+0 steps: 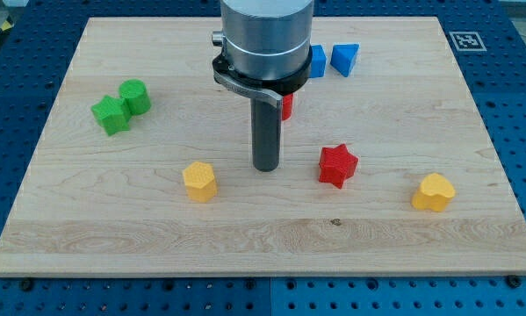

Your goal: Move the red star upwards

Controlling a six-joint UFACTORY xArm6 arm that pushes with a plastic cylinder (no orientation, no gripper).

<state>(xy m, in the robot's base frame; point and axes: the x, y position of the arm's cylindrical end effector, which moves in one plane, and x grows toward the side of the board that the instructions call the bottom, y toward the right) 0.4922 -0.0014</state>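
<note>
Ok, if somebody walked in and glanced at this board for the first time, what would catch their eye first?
Probably the big grey arm dropping in from the view's top centre, with its dark rod ending at my tip mid-board. Right of my tip, apart from it, sits the red star. Next, the paired green blocks at the view's left, and two yellow blocks, one left of my tip, one at lower right.

above red star [338, 165]: open board | obstacle: red block [287, 105] upper-left; arm-hidden
</note>
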